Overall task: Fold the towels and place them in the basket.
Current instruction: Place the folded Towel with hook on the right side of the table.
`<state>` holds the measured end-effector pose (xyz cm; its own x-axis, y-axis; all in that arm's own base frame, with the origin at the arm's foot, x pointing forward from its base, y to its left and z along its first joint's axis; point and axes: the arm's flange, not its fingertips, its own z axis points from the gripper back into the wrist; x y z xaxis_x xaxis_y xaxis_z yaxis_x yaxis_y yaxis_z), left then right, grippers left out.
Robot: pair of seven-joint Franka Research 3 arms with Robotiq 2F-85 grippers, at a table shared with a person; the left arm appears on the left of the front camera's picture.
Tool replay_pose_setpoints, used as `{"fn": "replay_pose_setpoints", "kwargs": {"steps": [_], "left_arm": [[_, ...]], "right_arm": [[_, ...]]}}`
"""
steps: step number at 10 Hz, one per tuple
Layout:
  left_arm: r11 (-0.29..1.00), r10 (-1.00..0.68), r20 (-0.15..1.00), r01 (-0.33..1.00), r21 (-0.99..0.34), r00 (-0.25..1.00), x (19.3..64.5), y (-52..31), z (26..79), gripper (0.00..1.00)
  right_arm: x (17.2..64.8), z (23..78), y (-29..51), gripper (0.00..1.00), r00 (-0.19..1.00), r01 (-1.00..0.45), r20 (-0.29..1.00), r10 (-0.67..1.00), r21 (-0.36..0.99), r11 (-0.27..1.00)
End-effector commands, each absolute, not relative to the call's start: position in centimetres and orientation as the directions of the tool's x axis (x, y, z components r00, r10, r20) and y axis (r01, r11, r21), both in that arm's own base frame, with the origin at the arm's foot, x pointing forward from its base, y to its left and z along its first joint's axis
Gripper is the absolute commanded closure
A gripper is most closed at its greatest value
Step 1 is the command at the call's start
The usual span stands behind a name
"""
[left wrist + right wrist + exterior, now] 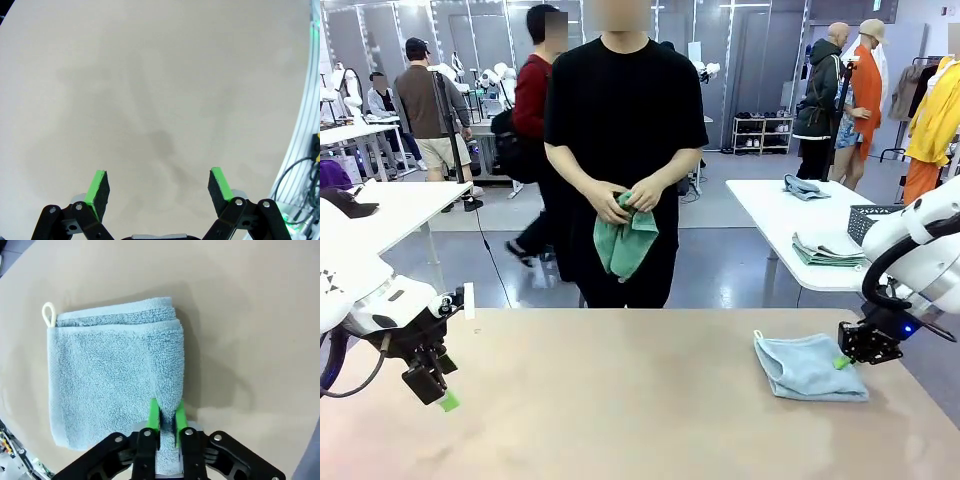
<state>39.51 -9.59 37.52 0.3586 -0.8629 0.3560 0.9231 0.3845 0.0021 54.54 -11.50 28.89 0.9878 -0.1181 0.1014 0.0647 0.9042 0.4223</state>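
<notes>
Pale-blue folded towel [115,370] sits with its edge pinched in the right end effector [166,410]. Pulling away before fully releasing could drag the fold open. The left end effector [157,175] hangs wide, empty.

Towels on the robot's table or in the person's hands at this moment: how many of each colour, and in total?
pale blue towel: 1, folded on the table, edge pinched by the right gripper
mint green towel: 1, in the person's hands
Total: 2
</notes>
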Motion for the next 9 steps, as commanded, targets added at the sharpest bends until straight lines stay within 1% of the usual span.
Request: {"fn": "replay_pose_setpoints", "kwargs": {"steps": [1,2,3,4,6,7,8,9], "left_arm": [[0.387,-0.867,0.344,0.922,0.012,0.36,39.6,-9.6,37.6,0.0],[0.387,-0.867,0.344,0.922,0.012,0.36,39.6,-9.6,37.6,0.0],[0.387,-0.867,0.344,0.922,0.012,0.36,39.6,-9.6,37.6,0.0],[0.387,-0.867,0.344,0.922,0.012,0.36,39.6,-9.6,37.6,0.0],[0.387,-0.867,0.344,0.922,0.012,0.36,39.6,-9.6,37.6,0.0],[0.387,-0.867,0.344,0.922,0.012,0.36,39.6,-9.6,37.6,0.0],[0.387,-0.867,0.344,0.922,0.012,0.36,39.6,-9.6,37.6,0.0],[0.387,-0.867,0.344,0.922,0.012,0.36,39.6,-9.6,37.6,0.0]], "right_arm": [[54.8,29.8,-11.8,0.5,0.992,0.039,0.095,-0.085,0.405,0.913],[54.5,30.6,-11.7,0.25,0.991,0.032,0.107,-0.08,0.392,0.92],[54.1,31.8,-11.6,0.15,0.989,0.024,0.127,-0.077,0.376,0.926],[53.4,33.7,-11.4,0.0,0.983,0.014,0.166,-0.077,0.354,0.935],[52.2,36.5,-10.5,0.0,0.975,-0.018,0.215,-0.05,0.306,0.952],[51.5,37.3,-9.8,0.08,0.972,-0.049,0.235,-0.022,0.295,0.954],[50.9,37.8,-8.9,0.0,0.967,-0.091,0.253,0.018,0.28,0.956],[50.1,38.0,-8.0,0.0,0.961,-0.135,0.27,0.061,0.263,0.955]]}}
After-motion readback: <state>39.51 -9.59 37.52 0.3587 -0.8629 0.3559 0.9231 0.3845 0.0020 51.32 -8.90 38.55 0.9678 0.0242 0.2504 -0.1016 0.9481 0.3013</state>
